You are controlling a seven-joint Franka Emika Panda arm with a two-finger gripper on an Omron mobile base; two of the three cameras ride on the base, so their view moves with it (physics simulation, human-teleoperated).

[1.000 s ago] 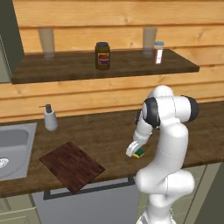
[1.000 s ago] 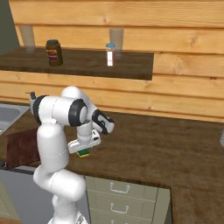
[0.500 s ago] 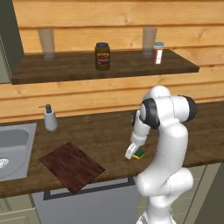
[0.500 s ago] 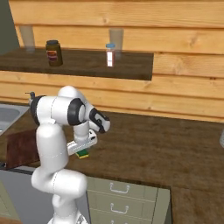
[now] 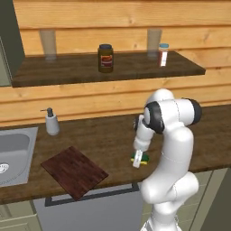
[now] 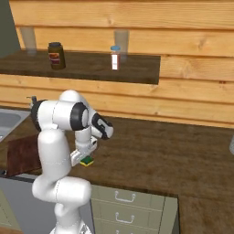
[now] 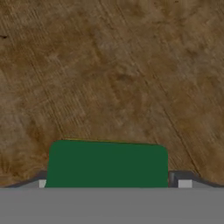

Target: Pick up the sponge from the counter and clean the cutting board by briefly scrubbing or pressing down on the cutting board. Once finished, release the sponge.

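Green-topped sponge (image 7: 107, 164) on counter (image 5: 108, 140), gripper (image 5: 138, 159) low over it; grip state unclear. Likely light, soft, squashy: pinch the side faces mid-block, gently. Board (image 5: 74, 171) well apart.

base views flank arm, share counter (image 5: 113, 135); hand view close, straight down.

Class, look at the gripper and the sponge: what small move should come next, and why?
Probably close the fingers on the sponge. The gripper is down at it on the counter, with a finger at each end, and the cutting board lies apart to the left.
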